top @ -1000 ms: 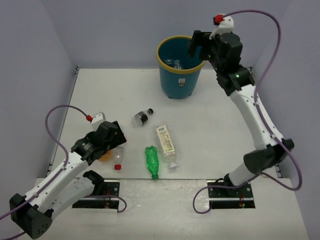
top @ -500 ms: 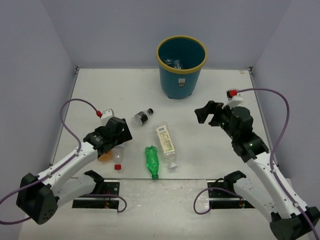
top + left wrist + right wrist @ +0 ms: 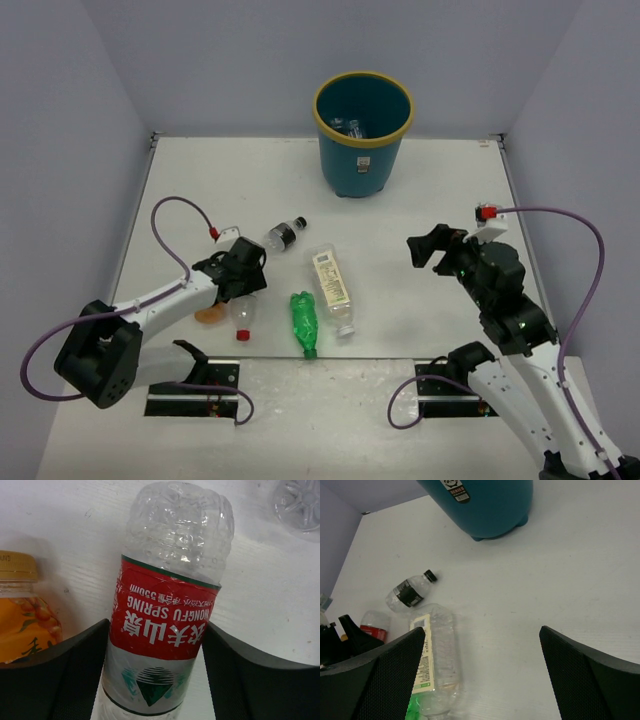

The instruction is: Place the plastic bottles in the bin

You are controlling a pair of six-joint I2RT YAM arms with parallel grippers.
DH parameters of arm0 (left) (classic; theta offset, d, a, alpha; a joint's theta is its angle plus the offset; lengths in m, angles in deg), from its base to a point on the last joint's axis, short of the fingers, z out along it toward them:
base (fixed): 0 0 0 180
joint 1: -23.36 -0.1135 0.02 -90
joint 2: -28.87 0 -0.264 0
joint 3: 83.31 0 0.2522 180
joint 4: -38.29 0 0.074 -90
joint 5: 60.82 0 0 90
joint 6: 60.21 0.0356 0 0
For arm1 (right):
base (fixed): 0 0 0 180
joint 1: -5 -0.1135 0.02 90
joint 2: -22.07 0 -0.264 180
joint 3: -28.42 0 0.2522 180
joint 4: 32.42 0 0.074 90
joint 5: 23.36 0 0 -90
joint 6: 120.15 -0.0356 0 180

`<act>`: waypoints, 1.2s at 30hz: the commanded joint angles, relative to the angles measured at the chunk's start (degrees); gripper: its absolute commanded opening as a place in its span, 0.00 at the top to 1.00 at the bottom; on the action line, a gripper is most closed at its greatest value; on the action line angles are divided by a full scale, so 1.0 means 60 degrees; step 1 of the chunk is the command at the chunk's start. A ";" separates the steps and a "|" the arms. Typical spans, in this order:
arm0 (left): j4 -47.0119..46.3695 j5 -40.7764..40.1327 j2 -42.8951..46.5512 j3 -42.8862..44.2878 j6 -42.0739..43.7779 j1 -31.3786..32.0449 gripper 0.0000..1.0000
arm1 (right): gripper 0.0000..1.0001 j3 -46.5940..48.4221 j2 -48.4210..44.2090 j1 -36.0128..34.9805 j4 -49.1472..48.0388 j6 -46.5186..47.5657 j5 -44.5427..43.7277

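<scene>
Red-labelled bottle (image 3: 167, 600) lies between the left gripper's (image 3: 156, 630) fingers, whether pinched yet unclear; closing squarely on the label, clear of the orange bottle (image 3: 22, 615) alongside, looks wisest.

one bin (image 3: 362, 160). five bottles on the table (image 3: 440, 200): one black-label bottle (image 3: 285, 234), one pale-label bottle (image 3: 332, 288), one green bottle (image 3: 303, 320), one red-label bottle (image 3: 160, 625), one orange bottle (image 3: 208, 314). clear bottles inside the bin, number unclear. two arms: left arm (image 3: 165, 300), right arm (image 3: 510, 315).
</scene>
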 commanded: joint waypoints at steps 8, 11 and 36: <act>0.0435 -0.0751 -0.0001 0.0992 -0.0017 -0.0008 0.58 | 0.01 -0.0352 0.0075 -0.0011 0.0426 -0.0444 -0.0885; 0.1288 -0.1530 0.0294 0.2152 0.0149 0.0001 0.62 | 0.01 -0.0487 0.0149 -0.0005 0.0434 -0.0429 -0.0874; -0.8893 0.1888 -0.5856 1.3522 0.6627 0.0001 0.66 | 0.01 -0.0768 0.0190 -0.0005 0.0443 -0.0515 -0.1605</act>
